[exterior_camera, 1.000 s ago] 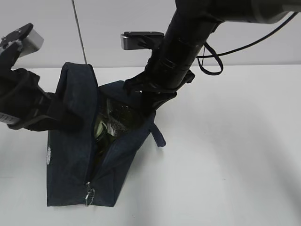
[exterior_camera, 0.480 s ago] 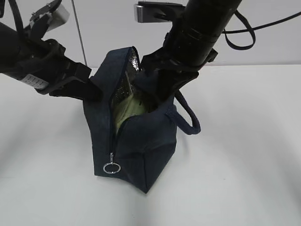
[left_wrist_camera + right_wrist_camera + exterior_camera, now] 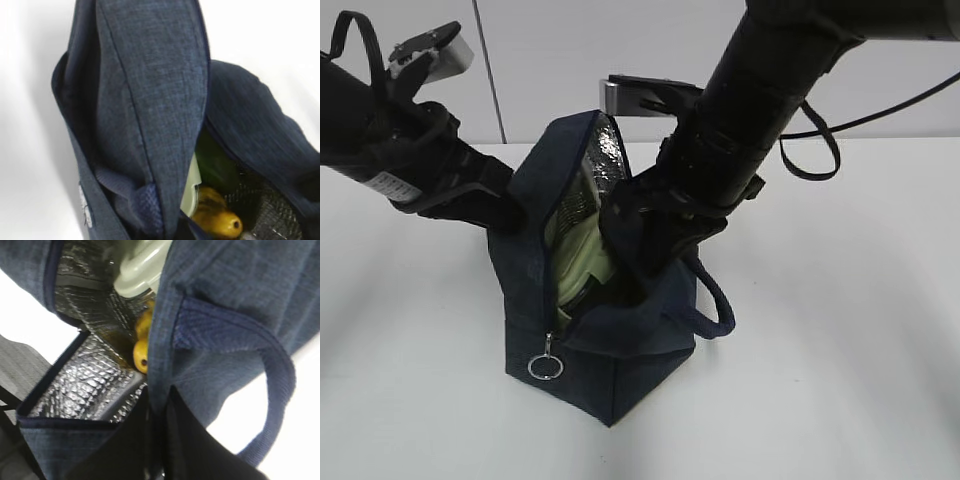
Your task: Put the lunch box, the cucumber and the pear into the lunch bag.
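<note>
While our left gripper (image 3: 505,215) pinches the lunch bag (image 3: 610,350) rim at centre left, our right gripper (image 3: 635,250) clamps its opposite edge at centre.

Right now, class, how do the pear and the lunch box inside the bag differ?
The pear is yellow and lumpy; the lunch box is pale green and smooth-lidded. The pear lies low in the bag, seen only in the wrist views; the lunch box stands taller and shows from outside. Both sit inside the open bag, against its silver lining.
</note>
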